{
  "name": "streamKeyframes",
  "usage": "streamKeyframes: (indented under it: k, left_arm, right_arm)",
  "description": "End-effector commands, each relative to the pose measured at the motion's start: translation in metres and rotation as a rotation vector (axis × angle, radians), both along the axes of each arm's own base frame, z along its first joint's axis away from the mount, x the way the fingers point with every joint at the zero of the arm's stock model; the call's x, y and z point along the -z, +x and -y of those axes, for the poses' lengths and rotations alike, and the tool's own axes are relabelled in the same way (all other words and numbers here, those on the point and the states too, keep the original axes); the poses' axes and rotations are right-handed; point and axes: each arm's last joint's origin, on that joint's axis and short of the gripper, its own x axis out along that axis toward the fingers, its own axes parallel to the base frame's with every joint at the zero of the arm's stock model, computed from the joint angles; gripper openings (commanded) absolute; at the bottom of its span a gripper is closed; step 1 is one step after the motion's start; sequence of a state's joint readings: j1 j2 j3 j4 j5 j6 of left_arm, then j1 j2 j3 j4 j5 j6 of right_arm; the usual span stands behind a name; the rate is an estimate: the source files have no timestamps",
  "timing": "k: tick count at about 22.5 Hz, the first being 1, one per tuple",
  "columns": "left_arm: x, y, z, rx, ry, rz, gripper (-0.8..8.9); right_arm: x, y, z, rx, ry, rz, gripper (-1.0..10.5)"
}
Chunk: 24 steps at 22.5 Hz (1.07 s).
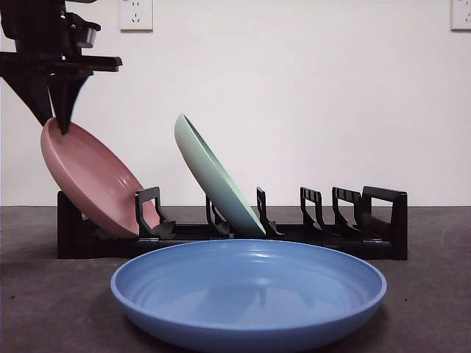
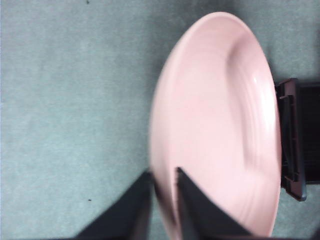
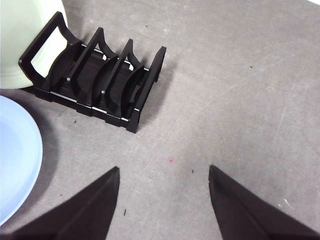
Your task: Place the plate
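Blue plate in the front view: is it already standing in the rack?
No. The blue plate lies flat on the table in front of the rack, not in any slot.

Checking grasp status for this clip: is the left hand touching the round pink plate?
Touching. In the left wrist view, the left hand pinches the round pink plate's rim between both jaws; the front view shows it gripping the top edge.

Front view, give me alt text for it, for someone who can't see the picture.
The left gripper pinches the top rim of a pink plate leaning in the end slot of a black dish rack. A pale green plate leans in a slot further along, and a blue plate lies flat on the table in front of the rack.
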<state>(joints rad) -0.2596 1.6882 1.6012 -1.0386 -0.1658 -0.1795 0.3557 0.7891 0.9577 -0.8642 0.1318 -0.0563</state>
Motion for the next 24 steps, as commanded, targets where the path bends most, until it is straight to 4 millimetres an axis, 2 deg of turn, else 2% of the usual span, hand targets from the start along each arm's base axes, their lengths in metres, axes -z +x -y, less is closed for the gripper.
streamKeyframes:
  k: [1, 7, 13, 24]
  left_arm:
    - [-0.009, 0.005, 0.003, 0.005, -0.003, 0.029, 0.16]
    - [-0.042, -0.001, -0.001, 0.005, 0.06, 0.059, 0.16]
    - [-0.083, -0.019, -0.007, 0.014, 0.086, 0.056, 0.16]
    - [-0.093, -0.054, -0.012, -0.023, 0.063, 0.033, 0.16]
  right_arm:
    - [-0.001, 0.001, -0.001, -0.008, -0.007, 0.002, 2.8]
    - [0.0, 0.001, -0.001, -0.007, -0.009, -0.008, 2.8]
    - [0.001, -0.001, 0.0, -0.007, -0.016, -0.027, 2.8]
    - [0.004, -0.003, 0.001, -0.006, -0.028, -0.062, 2.8]
